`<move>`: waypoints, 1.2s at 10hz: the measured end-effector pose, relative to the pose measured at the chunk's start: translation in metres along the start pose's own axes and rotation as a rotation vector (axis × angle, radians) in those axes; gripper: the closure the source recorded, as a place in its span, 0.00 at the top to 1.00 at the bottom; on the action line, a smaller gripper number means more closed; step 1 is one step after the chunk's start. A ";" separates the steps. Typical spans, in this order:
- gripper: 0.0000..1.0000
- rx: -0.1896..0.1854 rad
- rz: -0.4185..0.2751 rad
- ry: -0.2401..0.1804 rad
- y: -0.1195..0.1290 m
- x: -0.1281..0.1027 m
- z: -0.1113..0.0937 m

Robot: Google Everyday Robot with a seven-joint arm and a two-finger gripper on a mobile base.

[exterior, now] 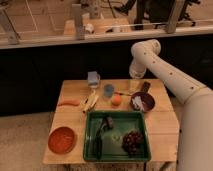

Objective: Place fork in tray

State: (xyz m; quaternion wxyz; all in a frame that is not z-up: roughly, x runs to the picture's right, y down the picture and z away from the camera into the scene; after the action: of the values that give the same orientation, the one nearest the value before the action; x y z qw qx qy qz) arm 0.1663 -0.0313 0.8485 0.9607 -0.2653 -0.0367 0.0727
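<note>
The fork (123, 93) is a thin dark utensil with a reddish-orange end. It lies on the wooden table between the blue cup (108, 90) and the purple bowl (142, 103). My gripper (134, 86) hangs from the white arm at the back of the table, just above and to the right of the fork. The dark green tray (90, 134) sits at the table's front middle. It holds a thick dark utensil (104, 124), a bunch of dark grapes (132, 142) and a dark object (98, 145).
An orange fruit (116, 100) lies in front of the cup. Pale yellowish sticks (91, 101) and a carrot-like orange piece (68, 103) lie to the left. A round orange bowl (62, 139) sits front left, a grey-blue block (93, 78) at the back.
</note>
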 end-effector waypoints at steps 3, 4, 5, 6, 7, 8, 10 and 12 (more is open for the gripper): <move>0.80 -0.004 0.004 -0.004 -0.003 -0.006 0.031; 0.80 -0.002 0.007 -0.003 -0.005 -0.009 0.039; 0.80 0.004 0.007 -0.001 -0.008 -0.013 0.047; 0.80 0.015 0.010 0.002 -0.010 -0.015 0.059; 0.80 0.022 0.009 0.006 -0.010 -0.015 0.069; 0.80 0.030 0.009 0.006 -0.011 -0.015 0.078; 0.80 0.043 0.000 0.006 -0.011 -0.016 0.098; 0.80 0.047 -0.007 0.011 -0.012 -0.015 0.112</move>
State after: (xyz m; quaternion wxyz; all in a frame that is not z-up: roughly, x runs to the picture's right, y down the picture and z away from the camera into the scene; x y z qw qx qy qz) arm 0.1408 0.0122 0.9499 0.9672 -0.2427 -0.0305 0.0687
